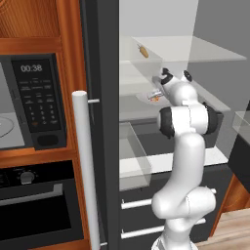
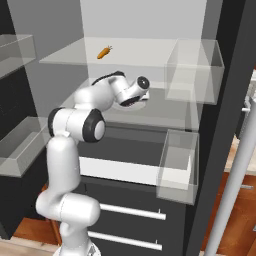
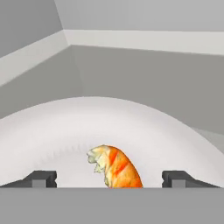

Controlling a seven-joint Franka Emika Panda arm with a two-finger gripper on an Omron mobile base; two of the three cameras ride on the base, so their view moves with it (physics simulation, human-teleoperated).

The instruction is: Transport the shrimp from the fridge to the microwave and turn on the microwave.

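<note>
Long and white, the cylindrical fridge handle (image 1: 86,161) stands closest in the left base view; beyond it the white arm reaches into the dark grey fridge (image 1: 105,122), where a tiny curled orange shrimp (image 1: 155,98) lies on a white round plate (image 1: 146,96).

From the right base view, the wrist covers the plate.

Along the hand view, the two-finger gripper (image 3: 109,178) spreads wide, empty, with the shrimp (image 3: 116,168) centred between its tips, its long axis running diagonally.
</note>
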